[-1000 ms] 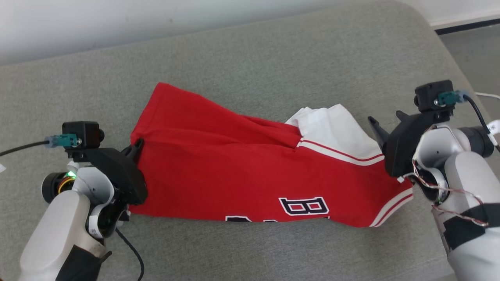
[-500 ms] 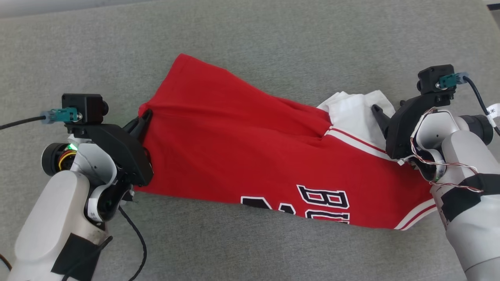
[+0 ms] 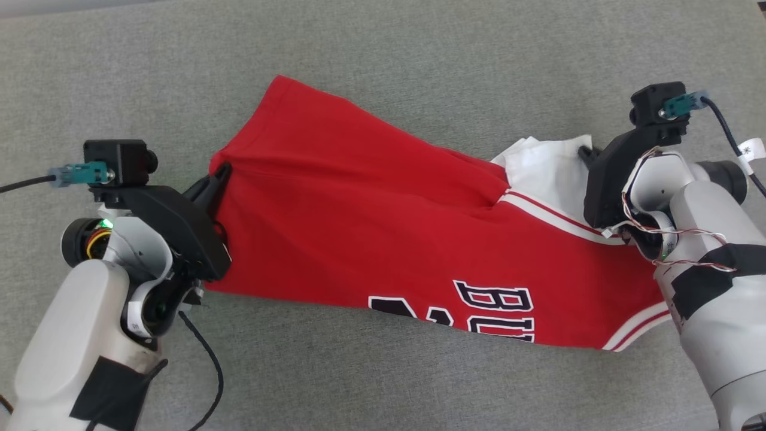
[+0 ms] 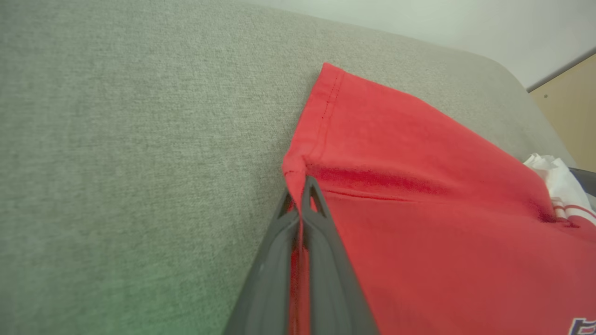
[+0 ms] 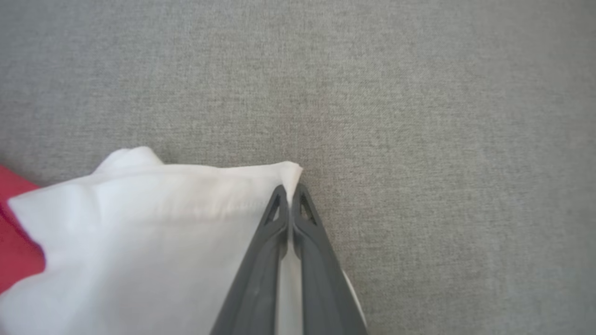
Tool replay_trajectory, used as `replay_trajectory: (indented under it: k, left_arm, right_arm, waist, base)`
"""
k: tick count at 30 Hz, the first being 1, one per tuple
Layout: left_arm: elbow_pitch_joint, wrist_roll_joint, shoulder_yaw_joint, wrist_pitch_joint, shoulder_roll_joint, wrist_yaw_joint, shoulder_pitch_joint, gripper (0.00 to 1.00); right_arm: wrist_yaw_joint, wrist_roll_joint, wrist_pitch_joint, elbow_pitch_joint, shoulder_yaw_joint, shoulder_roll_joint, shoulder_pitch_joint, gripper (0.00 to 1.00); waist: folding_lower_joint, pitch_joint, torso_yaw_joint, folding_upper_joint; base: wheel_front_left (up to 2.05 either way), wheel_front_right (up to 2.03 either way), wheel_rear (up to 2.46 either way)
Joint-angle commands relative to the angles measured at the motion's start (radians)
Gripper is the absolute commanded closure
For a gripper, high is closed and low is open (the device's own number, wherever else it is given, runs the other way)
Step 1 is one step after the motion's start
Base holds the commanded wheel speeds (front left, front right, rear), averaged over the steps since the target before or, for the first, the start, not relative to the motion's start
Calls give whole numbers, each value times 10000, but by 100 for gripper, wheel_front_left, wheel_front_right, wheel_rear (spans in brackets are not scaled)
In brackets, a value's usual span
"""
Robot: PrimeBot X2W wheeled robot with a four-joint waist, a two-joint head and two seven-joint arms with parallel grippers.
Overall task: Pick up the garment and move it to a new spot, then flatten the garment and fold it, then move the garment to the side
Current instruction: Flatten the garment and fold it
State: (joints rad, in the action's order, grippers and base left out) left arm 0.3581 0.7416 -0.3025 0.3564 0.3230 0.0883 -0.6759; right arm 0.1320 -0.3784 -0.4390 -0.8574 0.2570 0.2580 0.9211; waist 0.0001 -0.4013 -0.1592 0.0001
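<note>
The red sleeveless jersey with white striped trim and dark lettering (image 3: 371, 221) lies stretched across the grey woven upholstered cushion (image 3: 383, 54). It is only partly spread: creases run through its middle and a rumpled white fabric section (image 5: 139, 242) bunches at the robot's right end. The left gripper (image 4: 300, 188) is pinched tight on the red hem at the left end. The right gripper (image 5: 289, 194) is pinched tight on the top corner of the white section. The step in hand looks like flattening. To do it well, both arms should draw apart evenly along the jersey's length, low over the cushion, until the middle creases go. Pulling too hard could slip cloth out of these thin pinches. A ridge stands in the red cloth just beside the left grip, so a slight lift before laying down would likely help
</note>
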Motion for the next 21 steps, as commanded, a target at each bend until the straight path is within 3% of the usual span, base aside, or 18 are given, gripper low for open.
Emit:
replay_trajectory:
  k: [1, 8, 13, 17, 21]
  left_arm:
    - [-29, 125, 94, -90, 19, 0, 25, 100]
    - [-100, 1054, 964, -395, -164, 56, -650, 100]
    - [-93, 1905, 1650, -247, -293, 0, -1503, 100]
    - [-22, 2302, 2090, -66, -239, -281, -2604, 100]
    - [-147, 2378, 2407, -197, -240, -625, -3944, 100]
  right_arm:
    - [-22, -42, 264, 104, 53, 127, 135, 100]
    - [-23, -128, 1336, 715, 118, 259, 955, 100]
    - [-21, -1043, 1336, 1508, 479, -13, 1590, 100]
    - [-21, -1749, 1271, 2384, 1207, 563, 2430, 100]
    - [-21, -1588, 1666, 2802, 1529, 885, 3596, 100]
  waist:
    - [-1, 102, -119, -1]
    - [-1, 270, -355, -1]
    - [-1, 161, -443, -1]
    - [-1, -344, -516, -1]
    - [-1, -971, -612, -1]
  base:
    - [0, 0, 0]
    - [0, 0, 0]
    - [0, 0, 0]
    - [0, 0, 0]
    - [0, 0, 0]
